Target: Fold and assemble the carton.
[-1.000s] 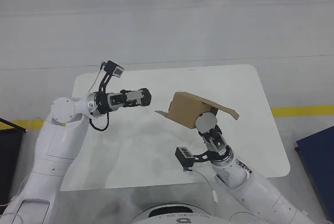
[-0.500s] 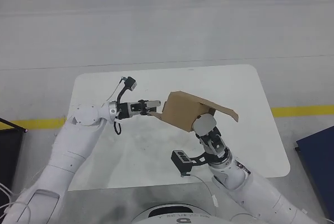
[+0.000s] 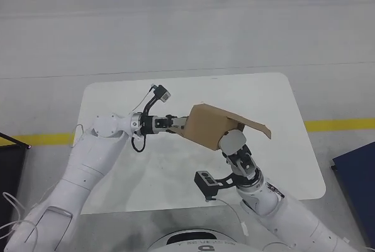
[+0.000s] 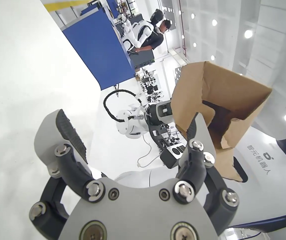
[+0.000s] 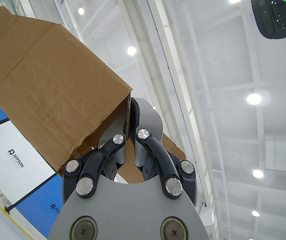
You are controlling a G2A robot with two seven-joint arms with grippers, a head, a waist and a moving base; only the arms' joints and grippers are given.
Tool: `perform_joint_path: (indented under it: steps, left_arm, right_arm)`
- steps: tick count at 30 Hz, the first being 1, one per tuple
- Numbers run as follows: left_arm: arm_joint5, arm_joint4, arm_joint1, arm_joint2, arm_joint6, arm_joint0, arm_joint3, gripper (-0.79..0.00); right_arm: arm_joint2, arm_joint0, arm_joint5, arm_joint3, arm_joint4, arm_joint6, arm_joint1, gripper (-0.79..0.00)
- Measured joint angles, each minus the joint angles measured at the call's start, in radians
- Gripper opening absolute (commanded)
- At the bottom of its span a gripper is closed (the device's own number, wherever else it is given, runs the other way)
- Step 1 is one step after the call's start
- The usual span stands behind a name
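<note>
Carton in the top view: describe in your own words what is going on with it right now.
A two-armed robot is working on a brown carton, which is partly opened and not yet assembled. The right end effector is clamped on one cardboard wall, holding the carton over the white table. The left end effector is open at the carton's opposite end, with one finger at a flap's edge.

The left gripper (image 4: pixel 129 126), fingers (image 4: pixel 65 131) spread wide, has one fingertip at a flap edge of the open brown carton (image 4: pixel 223 93) (white bench (image 4: pixel 15 71) beside it).

Plain brown carton (image 3: pixel 207 126), white table (image 3: pixel 269 101)
</note>
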Motion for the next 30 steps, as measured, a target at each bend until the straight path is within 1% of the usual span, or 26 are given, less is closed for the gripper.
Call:
perform_joint_path:
  steps: [8,11,15,23,30]
  left_arm:
    - [-0.016,-0.044,-0.004,0.005,-0.039,0.001,-0.003,0.0]
    - [-0.016,-0.05,-0.004,0.004,-0.047,0.003,-0.007,-0.018]
    - [-0.015,-0.043,-0.006,0.01,-0.052,0.002,-0.014,-0.065]
    - [-0.015,-0.024,-0.01,0.023,-0.04,-0.002,-0.019,-0.114]
    - [-0.012,-0.021,-0.014,0.032,-0.035,-0.007,-0.03,-0.135]
  right_arm:
    - [-0.011,0.011,0.0,0.012,0.0,0.009,0.007,-0.785]
    - [-0.018,0.015,0.0,0.018,0.0,0.013,0.01,-0.785]
    - [-0.027,0.021,0.0,0.019,0.0,0.016,0.012,-0.785]
    - [-0.037,0.029,0.0,0.013,0.0,0.019,0.018,-0.785]
    - [-0.05,0.035,0.0,0.022,0.0,0.016,0.021,-0.785]
